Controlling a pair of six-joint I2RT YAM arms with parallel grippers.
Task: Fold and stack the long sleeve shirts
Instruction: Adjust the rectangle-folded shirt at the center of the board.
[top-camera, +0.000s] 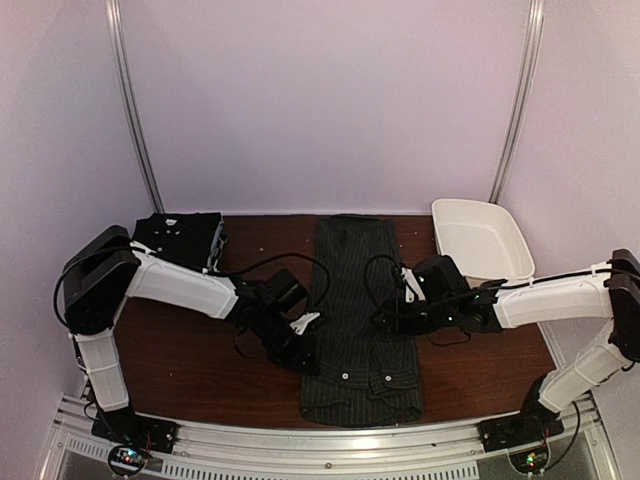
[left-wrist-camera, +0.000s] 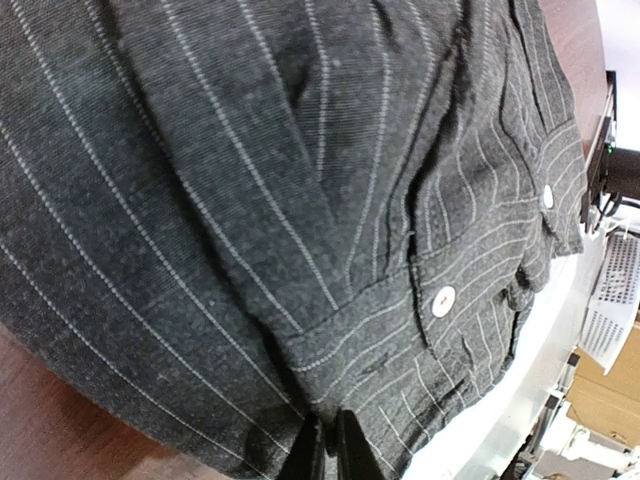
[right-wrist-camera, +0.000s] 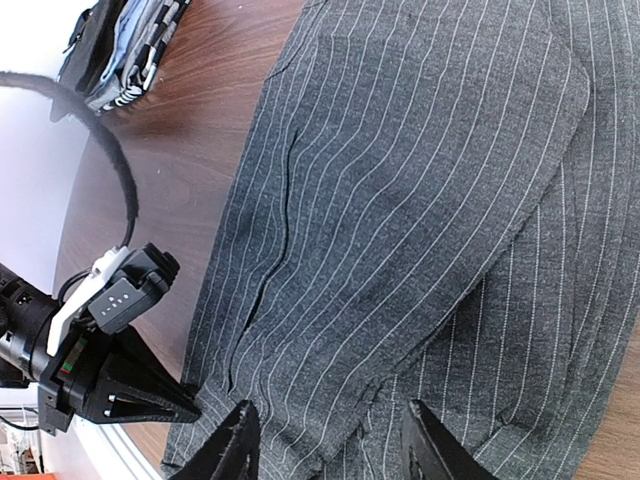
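A long sleeve shirt (top-camera: 355, 290), charcoal with pale pinstripes and white buttons (left-wrist-camera: 443, 299), lies folded into a long narrow strip down the middle of the table. My left gripper (top-camera: 308, 368) sits low at the strip's left edge near its front end. In the left wrist view its jaws (left-wrist-camera: 331, 452) are pinched together on the cloth's edge. My right gripper (top-camera: 383, 322) hovers over the strip's right side. It stands open (right-wrist-camera: 330, 455), fingers (right-wrist-camera: 235, 445) spread above the striped cloth (right-wrist-camera: 420, 200) with nothing between them. A folded dark shirt (top-camera: 180, 238) rests at the back left.
A white plastic tub (top-camera: 470, 203) stands at the back right of the brown table (top-camera: 200, 350). Black cables loop over the table beside both arms. A metal rail runs along the near edge. The left gripper's black body (right-wrist-camera: 110, 380) shows at the lower left of the right wrist view.
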